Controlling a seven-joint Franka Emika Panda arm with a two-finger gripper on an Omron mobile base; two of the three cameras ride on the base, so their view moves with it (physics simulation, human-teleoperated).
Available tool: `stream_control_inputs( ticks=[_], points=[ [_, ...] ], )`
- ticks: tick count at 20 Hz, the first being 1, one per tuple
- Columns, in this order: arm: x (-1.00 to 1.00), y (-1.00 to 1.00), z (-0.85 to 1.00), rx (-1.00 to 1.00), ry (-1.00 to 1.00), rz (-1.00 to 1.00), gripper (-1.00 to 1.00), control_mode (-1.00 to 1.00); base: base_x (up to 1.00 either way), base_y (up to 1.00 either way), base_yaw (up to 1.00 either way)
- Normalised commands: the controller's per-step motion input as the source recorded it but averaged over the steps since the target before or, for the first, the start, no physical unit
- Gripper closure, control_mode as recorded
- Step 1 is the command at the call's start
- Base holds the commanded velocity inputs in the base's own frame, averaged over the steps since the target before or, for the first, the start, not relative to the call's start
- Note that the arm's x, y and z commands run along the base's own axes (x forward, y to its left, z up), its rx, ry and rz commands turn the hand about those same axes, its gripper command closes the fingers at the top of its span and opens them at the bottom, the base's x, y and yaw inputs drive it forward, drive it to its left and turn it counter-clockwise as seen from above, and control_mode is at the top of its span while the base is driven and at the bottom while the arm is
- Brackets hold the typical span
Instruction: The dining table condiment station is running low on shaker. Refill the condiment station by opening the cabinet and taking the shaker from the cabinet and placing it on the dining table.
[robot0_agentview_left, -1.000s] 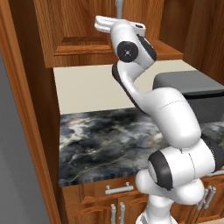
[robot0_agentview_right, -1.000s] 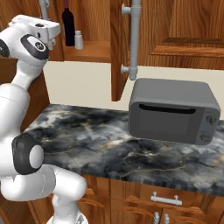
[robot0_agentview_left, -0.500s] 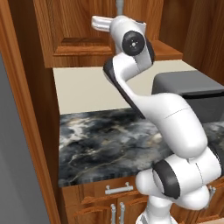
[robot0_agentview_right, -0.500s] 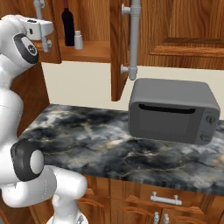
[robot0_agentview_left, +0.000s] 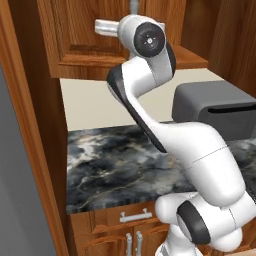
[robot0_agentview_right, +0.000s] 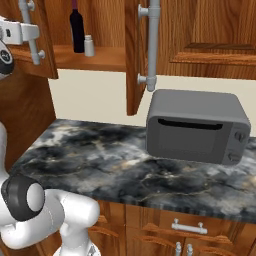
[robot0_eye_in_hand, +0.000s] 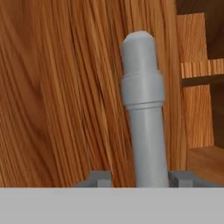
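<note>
The shaker (robot0_agentview_right: 89, 45) is seen standing on the open cabinet (robot0_agentview_right: 102, 59) shelf, just right of a tall dark wine bottle (robot0_agentview_right: 76, 31). Both doors are swung open; the left door's grey bar handle (robot0_eye_in_hand: 144, 113) is framed between the gripper (robot0_eye_in_hand: 142, 179) fingertips (robot0_eye_in_hand: 99, 178), which are set apart on either side of it with small gaps, not clamped. A grey microwave (robot0_agentview_right: 197, 126) is placed right on the marbled counter (robot0_agentview_right: 115, 167).
</note>
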Motion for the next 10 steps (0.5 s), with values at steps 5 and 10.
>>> stream_control_inputs(
  ticks=[5,10],
  points=[
    [-1.00,1.00,-0.07,0.00,0.00,0.06,1.00,-1.00,0.00,0.00,0.00],
    [-0.89,1.00,-0.24,0.00,0.00,0.01,-1.00,-1.00,0.00,0.00,0.00]
  ],
)
